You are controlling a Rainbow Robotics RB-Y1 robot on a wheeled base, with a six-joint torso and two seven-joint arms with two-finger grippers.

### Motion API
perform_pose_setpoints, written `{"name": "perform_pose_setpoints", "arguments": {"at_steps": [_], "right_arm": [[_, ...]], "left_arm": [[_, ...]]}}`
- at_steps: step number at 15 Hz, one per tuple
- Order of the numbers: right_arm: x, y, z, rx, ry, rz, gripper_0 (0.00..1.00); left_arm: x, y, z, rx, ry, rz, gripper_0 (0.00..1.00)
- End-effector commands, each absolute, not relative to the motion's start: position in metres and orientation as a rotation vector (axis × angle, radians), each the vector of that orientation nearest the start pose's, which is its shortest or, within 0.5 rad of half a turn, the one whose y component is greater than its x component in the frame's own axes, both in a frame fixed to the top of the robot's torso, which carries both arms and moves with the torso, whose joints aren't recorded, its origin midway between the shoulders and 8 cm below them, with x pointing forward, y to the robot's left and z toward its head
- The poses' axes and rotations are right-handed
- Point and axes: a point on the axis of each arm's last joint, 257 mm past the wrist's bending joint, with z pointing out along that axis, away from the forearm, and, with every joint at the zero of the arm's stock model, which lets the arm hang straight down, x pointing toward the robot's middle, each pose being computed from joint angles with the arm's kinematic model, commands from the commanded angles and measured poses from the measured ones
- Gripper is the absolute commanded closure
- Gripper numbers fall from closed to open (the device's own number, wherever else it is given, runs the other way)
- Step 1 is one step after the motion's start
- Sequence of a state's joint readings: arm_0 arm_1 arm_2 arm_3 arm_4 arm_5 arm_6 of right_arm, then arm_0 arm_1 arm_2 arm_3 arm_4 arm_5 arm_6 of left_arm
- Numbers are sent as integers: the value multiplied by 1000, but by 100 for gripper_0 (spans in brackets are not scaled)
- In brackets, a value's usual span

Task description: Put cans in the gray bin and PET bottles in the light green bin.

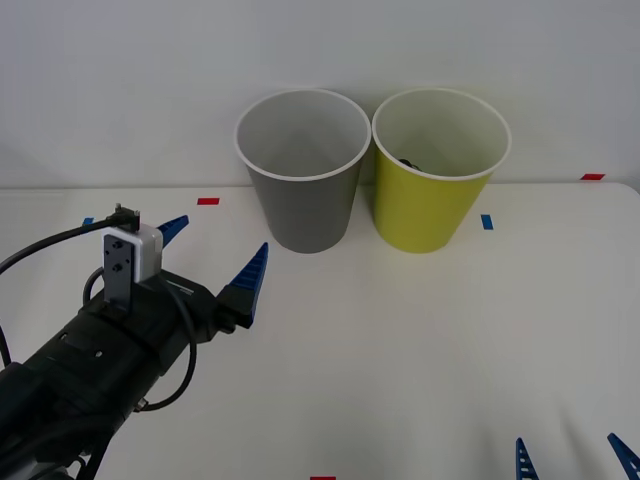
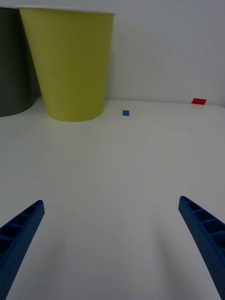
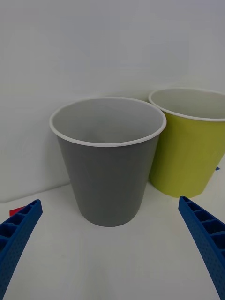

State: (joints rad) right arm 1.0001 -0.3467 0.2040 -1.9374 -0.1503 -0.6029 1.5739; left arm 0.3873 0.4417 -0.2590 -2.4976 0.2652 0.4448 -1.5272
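Observation:
The gray bin (image 1: 303, 190) and the light green bin (image 1: 432, 200) stand upright side by side at the back of the white table (image 1: 400, 350), gray on the left. My left gripper (image 1: 215, 250) is open and empty, held short of the gray bin (image 3: 110, 183) and facing it, with the light green bin (image 3: 187, 154) beside it. My right gripper (image 1: 570, 460) is open and empty near the table's front edge, facing the light green bin (image 2: 70, 65); the gray bin (image 2: 11, 61) shows at the edge. A small dark shape (image 1: 408, 160) lies inside the light green bin. Cans and PET bottles are out of view.
A white wall rises right behind the bins. Small tape marks lie on the table: red (image 1: 208, 201) left of the gray bin, blue (image 1: 487, 221) and red (image 1: 592, 176) right of the light green bin. Open table stretches between the grippers and the bins.

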Motion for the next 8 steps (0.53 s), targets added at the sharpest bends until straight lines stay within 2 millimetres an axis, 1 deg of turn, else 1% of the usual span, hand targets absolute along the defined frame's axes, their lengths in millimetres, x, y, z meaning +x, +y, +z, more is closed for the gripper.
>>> {"name": "perform_pose_setpoints", "arguments": {"at_steps": [1, 5, 8], "right_arm": [[226, -281, -278, -59, 1618, -34, 0], [226, -281, -278, -59, 1618, -34, 0], [226, -281, -278, -59, 1618, -34, 0]], "left_arm": [[384, 158, -126, 298, 1540, -257, 0], [374, 191, -175, 254, 1536, -205, 0], [362, 206, -201, 246, 1566, -171, 0]]}}
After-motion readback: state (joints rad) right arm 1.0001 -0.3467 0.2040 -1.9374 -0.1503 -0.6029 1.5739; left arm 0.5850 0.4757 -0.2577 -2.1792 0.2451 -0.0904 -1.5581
